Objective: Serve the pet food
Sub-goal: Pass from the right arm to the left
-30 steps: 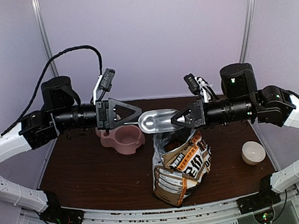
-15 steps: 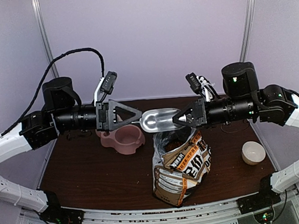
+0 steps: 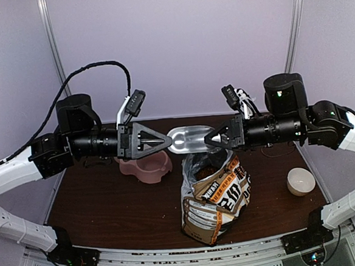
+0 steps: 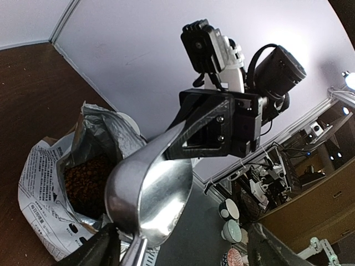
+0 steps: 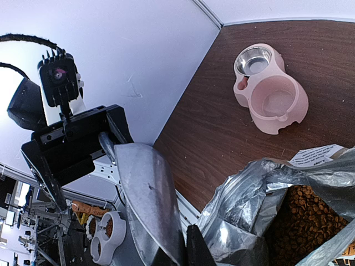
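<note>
Pet food (image 3: 211, 161) is seen as a brown mass of small pellets inside an open, foil-lined bag (image 3: 216, 203). The bag is stood upright near the middle of a dark wooden table (image 3: 103, 199). More of the kibble is shown through the crumpled silver mouth of the bag in both wrist views.

A metal scoop (image 3: 187, 138) is held in the air just above the bag's opening, between the two arms, which are stretched toward each other across the table. Its polished inner face is caught in the left wrist view.

The front end of the scoop is pinched by the right gripper (image 3: 209, 138), whose jaws are closed on the metal. The left gripper (image 3: 166, 142) is placed at the opposite end. Its fingers (image 4: 102, 249) are spread wide apart, and the thin handle is seen between them, close beside one finger. Whether the handle touches that finger cannot be told.

A pink double-basin feeder (image 3: 148, 165) is set on the table to the left of the bag and farther back, below the left gripper. One of its basins is lined with a steel dish (image 5: 255, 60). A small white bowl (image 3: 301, 180) is seen near the table's right edge, well apart from the bag.
</note>
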Robot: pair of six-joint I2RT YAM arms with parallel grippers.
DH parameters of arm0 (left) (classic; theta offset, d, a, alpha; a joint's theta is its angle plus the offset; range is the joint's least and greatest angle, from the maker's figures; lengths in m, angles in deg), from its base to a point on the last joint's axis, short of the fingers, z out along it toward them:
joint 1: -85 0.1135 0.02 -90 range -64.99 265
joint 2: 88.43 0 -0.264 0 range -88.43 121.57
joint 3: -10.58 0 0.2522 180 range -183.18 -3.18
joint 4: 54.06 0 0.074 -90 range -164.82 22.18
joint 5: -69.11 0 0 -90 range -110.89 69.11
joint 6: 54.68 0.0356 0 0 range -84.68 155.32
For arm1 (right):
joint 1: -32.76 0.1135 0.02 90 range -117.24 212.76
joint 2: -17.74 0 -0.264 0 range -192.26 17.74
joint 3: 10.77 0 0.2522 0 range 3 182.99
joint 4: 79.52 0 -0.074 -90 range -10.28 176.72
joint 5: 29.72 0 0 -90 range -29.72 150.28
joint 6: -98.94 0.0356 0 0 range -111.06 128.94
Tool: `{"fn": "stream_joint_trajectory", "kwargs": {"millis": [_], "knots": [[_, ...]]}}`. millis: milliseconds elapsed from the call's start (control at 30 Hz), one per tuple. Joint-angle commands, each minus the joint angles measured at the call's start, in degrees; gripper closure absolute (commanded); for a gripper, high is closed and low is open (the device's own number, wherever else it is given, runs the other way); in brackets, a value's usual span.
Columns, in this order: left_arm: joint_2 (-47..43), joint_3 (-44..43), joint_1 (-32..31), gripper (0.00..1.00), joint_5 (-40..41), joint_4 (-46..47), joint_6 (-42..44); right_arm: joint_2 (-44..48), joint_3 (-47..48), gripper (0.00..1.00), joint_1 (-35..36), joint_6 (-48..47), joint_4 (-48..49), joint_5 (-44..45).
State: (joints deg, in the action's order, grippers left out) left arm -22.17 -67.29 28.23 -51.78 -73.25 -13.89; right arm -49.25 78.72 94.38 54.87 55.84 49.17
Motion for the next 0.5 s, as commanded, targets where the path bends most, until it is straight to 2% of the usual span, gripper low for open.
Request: {"fn": "stream_joint_trajectory", "kwargs": {"millis": [0, 333, 467], "knots": [[-0.16, 0.45, -0.18, 0.19, -1.99, 4.9, -0.24, 0.01, 0.91, 1.0, 0.05, 0.85, 3.17, 2.11], [-0.09, -0.21, -0.18, 0.29, 0.01, 2.21, 1.34, -0.59, 1.03, 1.0, 0.01, 0.31, 1.21, 2.01], [-0.43, -0.31, -0.14, 0.42, 1.01, 1.22, 1.93, -0.68, 0.92, 1.0, -0.01, -0.03, 0.38, 2.32]]}}
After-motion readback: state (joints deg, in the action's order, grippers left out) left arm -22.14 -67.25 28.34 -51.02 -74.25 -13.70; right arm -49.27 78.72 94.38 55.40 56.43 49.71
